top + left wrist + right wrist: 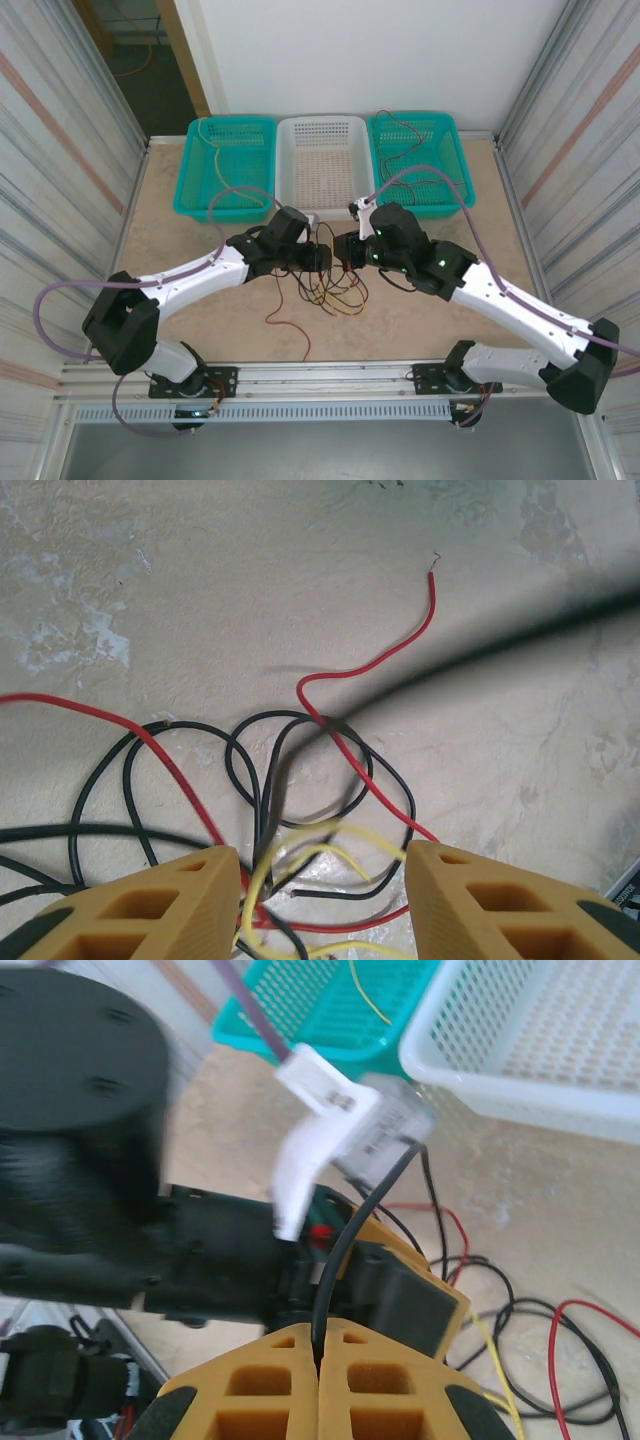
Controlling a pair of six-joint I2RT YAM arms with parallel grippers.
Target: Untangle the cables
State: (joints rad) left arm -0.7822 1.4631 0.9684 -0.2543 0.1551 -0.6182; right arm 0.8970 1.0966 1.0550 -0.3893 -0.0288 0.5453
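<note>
Jammed at centre: left gripper (322, 880) and right gripper (320, 1360) nose to nose over the tangled cables (322, 295), hardly a gap between. Blocked at the far edge by a row of baskets (318, 122). Open over bare table (400, 330) nearer in and toward either side.

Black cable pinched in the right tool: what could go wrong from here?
1. The right tool is shut on one black cable that runs into the tangle; pulling may tighten loops or drag the whole pile.
2. The left tool stands open over a yellow cable and a red cable together; closing could grab both.
3. Both tools sit close together, so a collision is possible.
</note>
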